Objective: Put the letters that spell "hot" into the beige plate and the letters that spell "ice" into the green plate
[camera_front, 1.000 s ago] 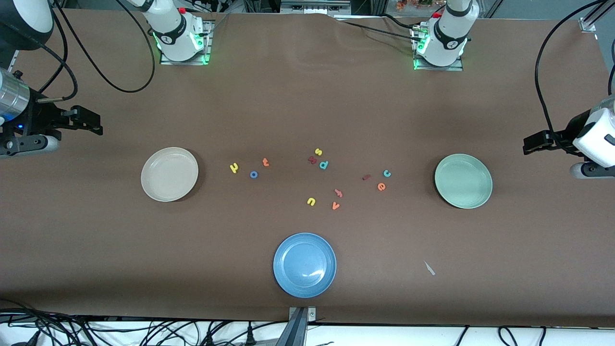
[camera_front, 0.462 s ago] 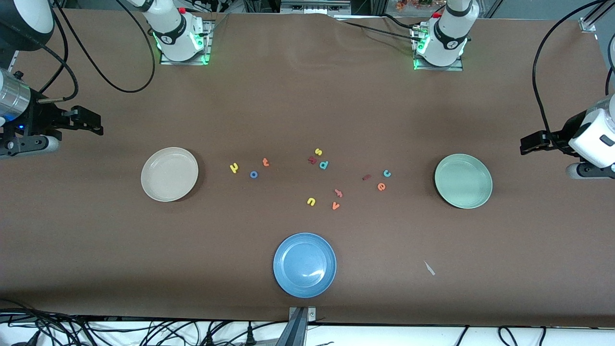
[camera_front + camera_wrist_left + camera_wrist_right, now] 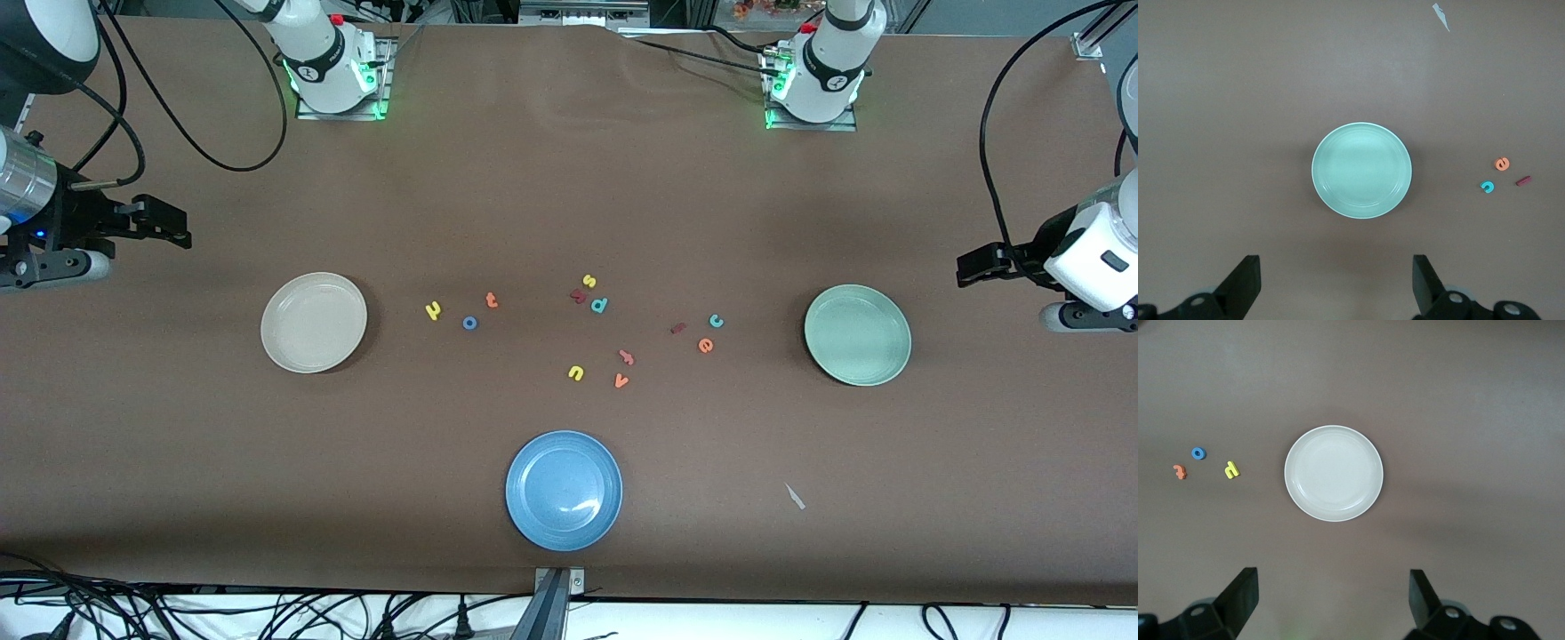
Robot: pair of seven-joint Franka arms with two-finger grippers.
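On the brown worktop (image 3: pixel 551 204), cables trail along the edges and two arm bases glow green. The beige plate (image 3: pixel 313 322) sits toward the right arm's end, with the yellow h (image 3: pixel 433 310), blue o (image 3: pixel 469 323) and orange t (image 3: pixel 491 300) beside it. The mint-green plate (image 3: pixel 857 334) sits toward the left arm's end, near the teal c (image 3: pixel 716 321), orange e (image 3: pixel 705 346) and dark red i (image 3: pixel 677 328). The right gripper (image 3: pixel 169 227) and left gripper (image 3: pixel 976 267) hover over the worktop's ends, jaws spread wide apart, holding nothing.
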